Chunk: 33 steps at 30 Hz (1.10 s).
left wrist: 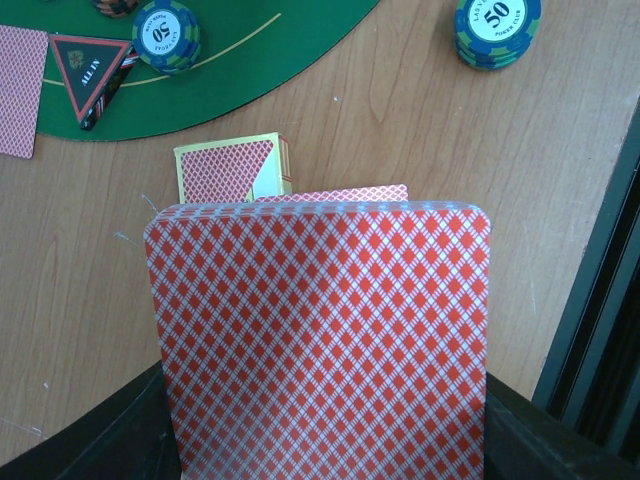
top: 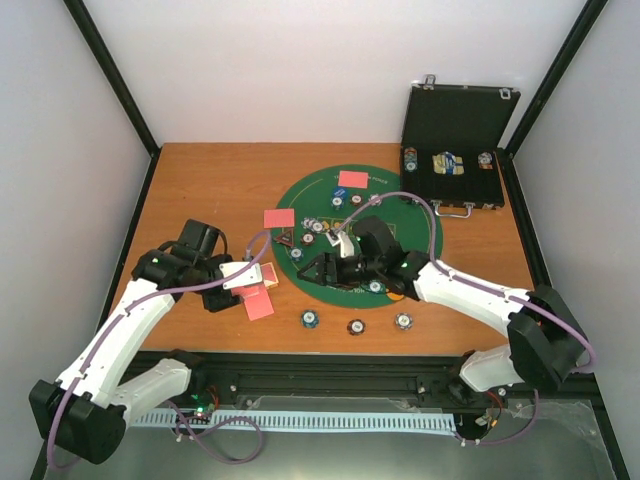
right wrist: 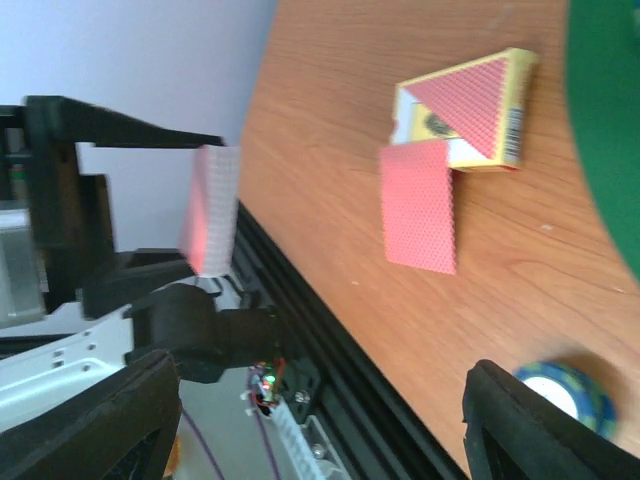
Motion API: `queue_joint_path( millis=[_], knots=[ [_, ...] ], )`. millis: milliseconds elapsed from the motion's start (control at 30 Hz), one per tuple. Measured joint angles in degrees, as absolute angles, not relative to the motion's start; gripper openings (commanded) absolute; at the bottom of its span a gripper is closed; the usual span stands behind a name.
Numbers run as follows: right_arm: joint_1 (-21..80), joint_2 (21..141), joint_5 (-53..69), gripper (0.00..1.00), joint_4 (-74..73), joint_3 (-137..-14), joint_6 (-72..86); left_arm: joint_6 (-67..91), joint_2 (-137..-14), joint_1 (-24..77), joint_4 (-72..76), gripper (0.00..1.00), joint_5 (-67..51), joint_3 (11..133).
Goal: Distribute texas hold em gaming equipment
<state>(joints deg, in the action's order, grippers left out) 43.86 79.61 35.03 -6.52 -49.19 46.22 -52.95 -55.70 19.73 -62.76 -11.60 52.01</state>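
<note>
My left gripper [top: 240, 277] is shut on a deck of red-backed cards [left wrist: 320, 340], held above the wood near the table's front left; the deck also shows edge-on in the right wrist view [right wrist: 208, 210]. Below it lie a card box [left wrist: 232, 168] and a single card [left wrist: 340, 193]. More red cards lie on the table [top: 279, 217] and on the green mat [top: 353, 179]. The dark "ALL IN" triangle [left wrist: 90, 68] lies at the mat's left edge. My right gripper [top: 312, 268] hovers open and empty over the mat's left side. Poker chips sit on the wood [top: 310, 319].
The open black case [top: 458, 150] with chips inside stands at the back right. Three chips [top: 356, 327] [top: 403, 321] lie near the front edge. Chip stacks [left wrist: 497, 28] [left wrist: 166, 35] sit by the round green mat [top: 400, 200]. A black rail runs along the table front.
</note>
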Motion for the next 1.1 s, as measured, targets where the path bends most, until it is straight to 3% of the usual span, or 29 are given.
queue_joint_path(
  millis=[467,1100],
  knots=[
    [53.39,94.13,37.06,0.68,10.39,-55.70,55.00,-52.93,-55.09,19.73,-63.66,0.31,-11.64,52.03],
    [57.10,106.83,41.32,0.59,20.12,-64.27,61.49,-52.93,-54.87,19.73,-64.36,0.31,-11.77,52.18]
  ],
)
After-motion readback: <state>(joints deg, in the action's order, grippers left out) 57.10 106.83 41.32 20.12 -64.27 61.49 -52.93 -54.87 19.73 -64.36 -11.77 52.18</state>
